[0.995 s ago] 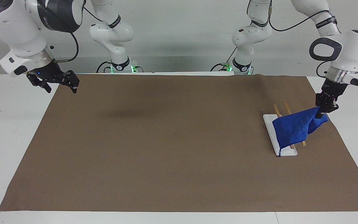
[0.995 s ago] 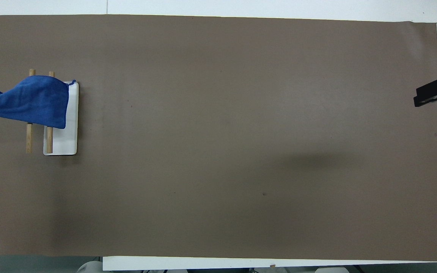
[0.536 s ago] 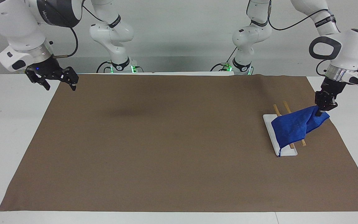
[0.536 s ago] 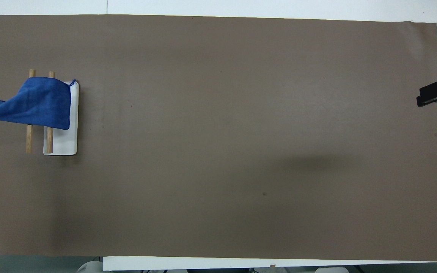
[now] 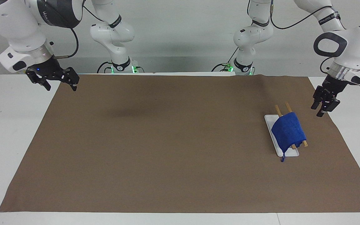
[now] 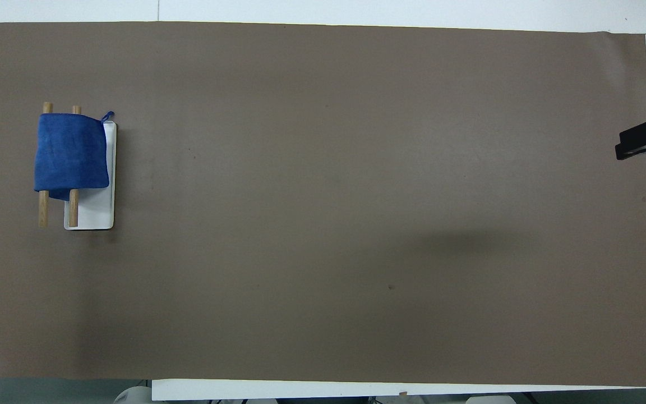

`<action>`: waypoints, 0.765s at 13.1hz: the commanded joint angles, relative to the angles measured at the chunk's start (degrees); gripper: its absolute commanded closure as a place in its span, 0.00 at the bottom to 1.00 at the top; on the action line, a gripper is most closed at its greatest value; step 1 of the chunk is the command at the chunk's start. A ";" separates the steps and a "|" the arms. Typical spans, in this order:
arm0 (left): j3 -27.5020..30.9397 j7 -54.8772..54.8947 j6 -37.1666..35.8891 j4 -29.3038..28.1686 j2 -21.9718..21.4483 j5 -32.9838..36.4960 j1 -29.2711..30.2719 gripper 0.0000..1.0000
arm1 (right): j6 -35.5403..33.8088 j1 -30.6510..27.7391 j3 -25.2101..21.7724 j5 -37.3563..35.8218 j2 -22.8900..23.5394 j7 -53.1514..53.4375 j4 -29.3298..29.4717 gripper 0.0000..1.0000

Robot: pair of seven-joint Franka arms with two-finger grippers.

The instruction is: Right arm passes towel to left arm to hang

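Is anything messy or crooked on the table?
Nothing stands out. The towel hangs neatly over the rack at the left arm's end. The left gripper is open beside it, holding nothing; the right gripper waits open at its own end.

The facing camera stands high across the table and looks toward the two robot bases, seeing the whole brown mat (image 5: 180, 150). The overhead camera hangs above the robots' end, looks steeply down, and is closer. Both views share the mat and the towel rack (image 5: 287, 134) (image 6: 76, 168), turned by half.
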 commanded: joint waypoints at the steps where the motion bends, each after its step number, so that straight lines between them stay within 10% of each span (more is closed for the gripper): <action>1: -0.35 5.82 -9.93 8.94 2.66 10.70 -2.88 0.00 | -0.03 -0.63 0.30 0.09 -2.41 0.03 -3.59 0.00; 10: -0.18 33.54 -51.70 38.47 11.09 19.36 -16.51 0.00 | 0.05 -0.28 0.30 0.09 -2.41 0.03 -3.51 0.00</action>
